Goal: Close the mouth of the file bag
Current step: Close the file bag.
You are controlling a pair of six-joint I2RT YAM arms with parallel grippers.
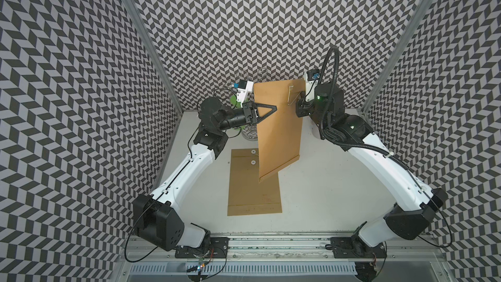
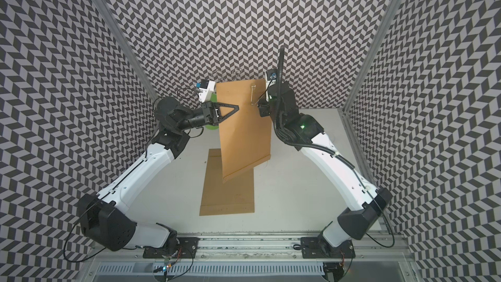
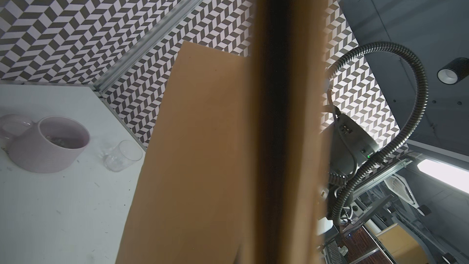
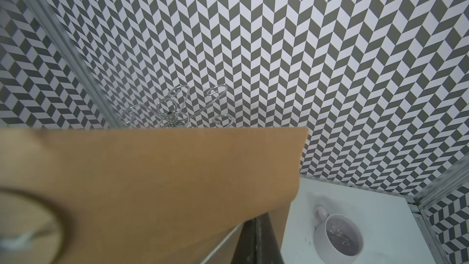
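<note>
A brown paper file bag (image 1: 279, 131) (image 2: 245, 136) hangs upright above the table, held between my two grippers. A thin string (image 1: 290, 94) dangles on its upper right part. My left gripper (image 1: 271, 109) (image 2: 235, 108) is shut on the bag's left side, one black triangular finger lying across the paper. My right gripper (image 1: 299, 100) (image 2: 260, 102) is shut on the bag's upper right edge. In the left wrist view the file bag (image 3: 203, 161) hides the fingers. The right wrist view shows the file bag (image 4: 152, 173) over one dark finger (image 4: 256, 239) and a blurred round button (image 4: 25, 224).
A second brown file bag (image 1: 254, 191) (image 2: 227, 193) lies flat mid-table, partly under the hanging one. A pink mug (image 3: 48, 143) (image 4: 337, 237), a clear glass (image 3: 121, 158) and a wire cup rack (image 4: 175, 107) stand at the back near the patterned wall.
</note>
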